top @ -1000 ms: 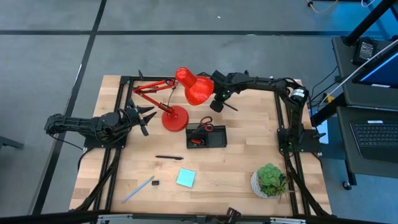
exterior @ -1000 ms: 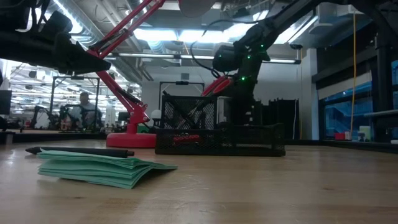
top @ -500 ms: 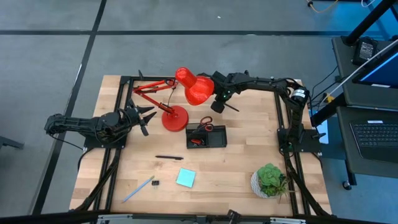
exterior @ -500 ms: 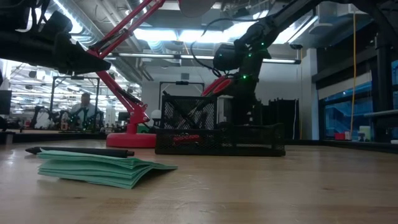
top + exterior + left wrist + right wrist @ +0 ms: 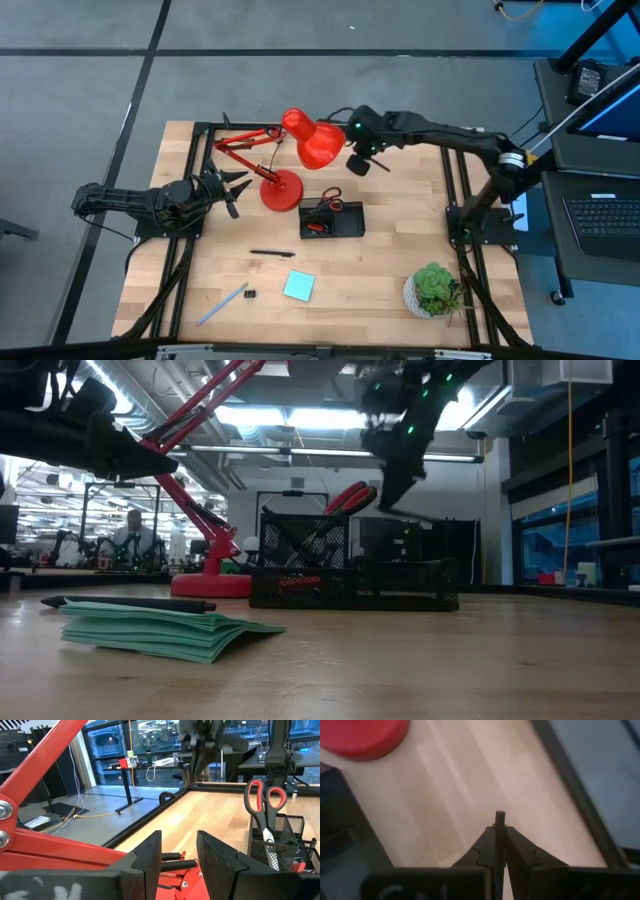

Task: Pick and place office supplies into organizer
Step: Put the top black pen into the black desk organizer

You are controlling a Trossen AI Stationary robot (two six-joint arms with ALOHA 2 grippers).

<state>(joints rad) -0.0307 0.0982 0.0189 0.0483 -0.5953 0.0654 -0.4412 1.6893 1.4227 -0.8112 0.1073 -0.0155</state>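
Observation:
My right gripper hangs above the table's far part, beside the red lamp's head, shut on a thin black pen. The black organizer sits mid-table with the red-handled scissors standing in it, handles up. A second black pen, the teal sticky-note pad, a light-blue pen and a small black clip lie flat on the near half of the table. My left gripper waits open by the lamp's base. My right gripper pinches the thin black pen between its two shut fingers. The pen's end sticks out a little past the fingertips. The pen is lifted clear of the table; in the low view it shows as a thin slanted line below the gripper.
The red desk lamp stands on its round base left of the organizer, its head close to my right gripper. A potted plant sits at the near right corner. Bare wood lies between organizer and plant.
My right gripper has risen and moved a little toward the table's right edge, staying shut on the pen, which goes up with it. The right arm's elbow has swung outward to the right.

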